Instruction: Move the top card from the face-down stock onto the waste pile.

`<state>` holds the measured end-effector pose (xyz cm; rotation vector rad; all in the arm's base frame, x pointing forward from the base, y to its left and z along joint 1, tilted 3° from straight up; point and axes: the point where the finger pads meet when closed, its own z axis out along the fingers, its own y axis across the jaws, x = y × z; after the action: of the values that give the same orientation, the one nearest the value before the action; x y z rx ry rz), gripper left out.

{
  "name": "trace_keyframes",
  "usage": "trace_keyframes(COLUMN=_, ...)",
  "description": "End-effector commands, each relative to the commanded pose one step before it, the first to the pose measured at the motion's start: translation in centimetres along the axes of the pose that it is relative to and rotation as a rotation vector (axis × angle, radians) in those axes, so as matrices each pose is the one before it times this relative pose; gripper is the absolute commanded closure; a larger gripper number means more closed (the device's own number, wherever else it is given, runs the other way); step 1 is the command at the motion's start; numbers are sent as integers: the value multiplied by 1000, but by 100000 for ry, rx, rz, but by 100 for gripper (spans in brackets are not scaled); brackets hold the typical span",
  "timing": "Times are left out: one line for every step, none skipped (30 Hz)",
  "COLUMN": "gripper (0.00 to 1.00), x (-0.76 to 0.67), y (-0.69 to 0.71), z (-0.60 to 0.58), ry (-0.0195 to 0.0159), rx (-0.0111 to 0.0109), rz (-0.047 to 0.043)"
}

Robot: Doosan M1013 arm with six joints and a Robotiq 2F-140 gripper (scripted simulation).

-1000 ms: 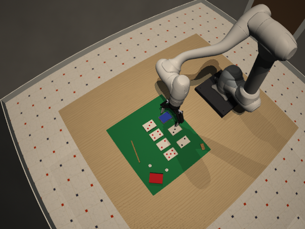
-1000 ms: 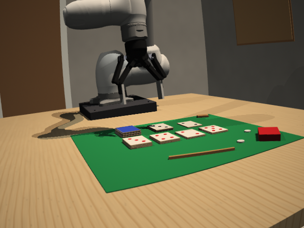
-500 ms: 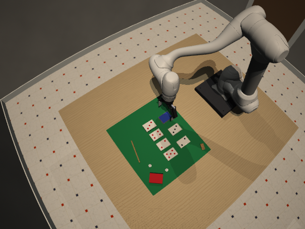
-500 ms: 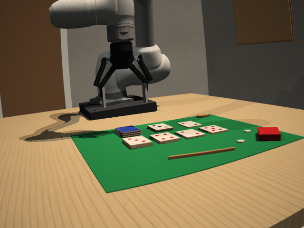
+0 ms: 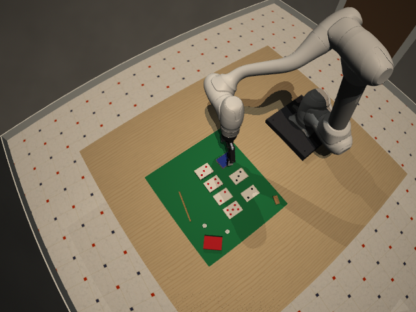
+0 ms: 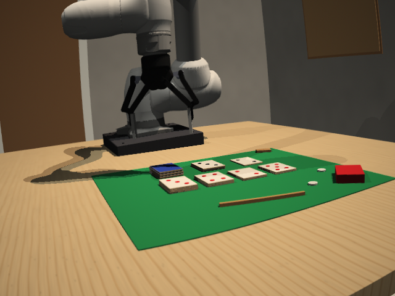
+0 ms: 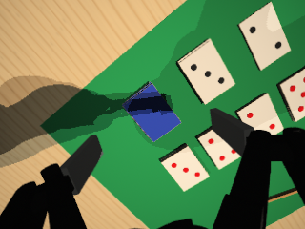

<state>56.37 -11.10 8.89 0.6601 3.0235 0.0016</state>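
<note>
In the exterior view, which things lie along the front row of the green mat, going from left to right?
Three-dot red card → four-dot red card → two-dot red card → five-dot red card → white chip → red box.

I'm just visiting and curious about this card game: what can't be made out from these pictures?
- Faces in the blue-backed plywood stock: face-down in every view.
- How many tiles it holds: exterior view, edge layers too fine.
- The stock in the top view: partly hidden by the open black gripper.
- Small brown block: too small to identify.
- Red-pip tiles in the wrist view: covered by a black finger.
</note>
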Motion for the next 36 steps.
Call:
trace_keyframes(gripper=0, x=-6, y=7, z=-16, ry=-600, rx=1822, rz=27856)
trace_keyframes(gripper=0, x=-2, y=2, z=-3, ry=69, rx=-258, rz=4220)
trace_keyframes(gripper=0, x=-2, y=2, z=-3, ry=72, rx=-248, rz=4510)
trace_keyframes(gripper=0, x=-2, y=3, z=-3, ry=90, rx=-271, rz=4683)
trace_keyframes(gripper=0, x=-2, y=3, z=-3, ry=110, rx=-288, rz=4720)
trace_keyframes(gripper=0, x=-2, y=3, z=-3, ry=120, rx=-286, rz=4691)
trace_keyframes(gripper=0, x=-2, y=3, z=-3, ry=127, rx=-282, rz=4672)
trace_keyframes(gripper=0, x=-2, y=3, z=-3, ry=135, rx=-279, rz=4669)
trace_keyframes(gripper=0, x=-1, y=3, z=-3, ry=143, rx=-277, rz=4672)
trace_keyframes(gripper=0, x=-1, y=3, z=-3, ry=152, rx=-275, rz=4675)
trace_keyframes(gripper=0, x=-1, y=3, z=-3, ry=160, rx=-272, rz=4677)
trace_keyframes(gripper=0, x=-1, y=4, z=-3, ry=168, rx=-268, rz=4678)
trace_keyframes(gripper=0, x=0, y=0, z=0, ry=0, rx=0, rz=0)
trace_keyframes(gripper=0, x=0, y=0, z=0, ry=0, rx=0, rz=0)
trace_keyframes(gripper=0, x=-1, y=4, z=-3, ry=308, rx=-502, rz=13825)
trace_keyframes(gripper=0, x=0, y=4, z=-3, ry=204, rx=-240, rz=3948)
trace_keyframes(gripper=0, x=0, y=3, z=-3, ry=190, rx=-221, rz=3836)
trace_keyframes(gripper=0, x=0, y=3, z=-3, ry=186, rx=-217, rz=4322)
trace_keyframes(gripper=0, x=0, y=3, z=-3, ry=194, rx=-216, rz=4604)
trace_keyframes(gripper=0, x=0, y=3, z=-3, ry=202, rx=-213, rz=4686)
trace_keyframes(gripper=0, x=0, y=3, z=-2, ry=207, rx=-207, rz=4689)
trace_keyframes(gripper=0, x=1, y=3, z=-2, ry=209, rx=-198, rz=4678)
trace_keyframes(gripper=0, x=1, y=3, z=-2, ry=210, rx=-190, rz=4671)
trace_keyframes(gripper=0, x=1, y=2, z=-2, ry=209, rx=-181, rz=4668)
trace_keyframes(gripper=0, x=1, y=2, z=-2, ry=207, rx=-172, rz=4666)
trace_keyframes(gripper=0, x=1, y=2, z=-2, ry=203, rx=-162, rz=4664)
trace_keyframes(gripper=0, x=1, y=2, z=-1, ry=198, rx=-153, rz=4662)
trace_keyframes(gripper=0, x=1, y=1, z=-1, ry=191, rx=-143, rz=4658)
trace_keyframes(gripper=0, x=1, y=1, z=-1, ry=182, rx=-133, rz=4654)
trace_keyframes(gripper=0, x=0, y=0, z=0, ry=0, rx=0, rz=0)
trace_keyframes(gripper=0, x=0, y=0, z=0, ry=0, rx=0, rz=0)
trace_keyframes(gripper=0, x=1, y=1, z=-1, ry=355, rx=-312, rz=13734)
trace_keyframes(gripper=0, x=1, y=1, z=-1, ry=133, rx=-86, rz=3919)
trace_keyframes(gripper=0, x=1, y=1, z=-1, ry=106, rx=-79, rz=3804)
trace_keyframes(gripper=0, x=0, y=0, z=-1, ry=83, rx=-82, rz=4273)
trace_keyframes(gripper=0, x=0, y=0, z=0, ry=63, rx=-81, rz=4539)
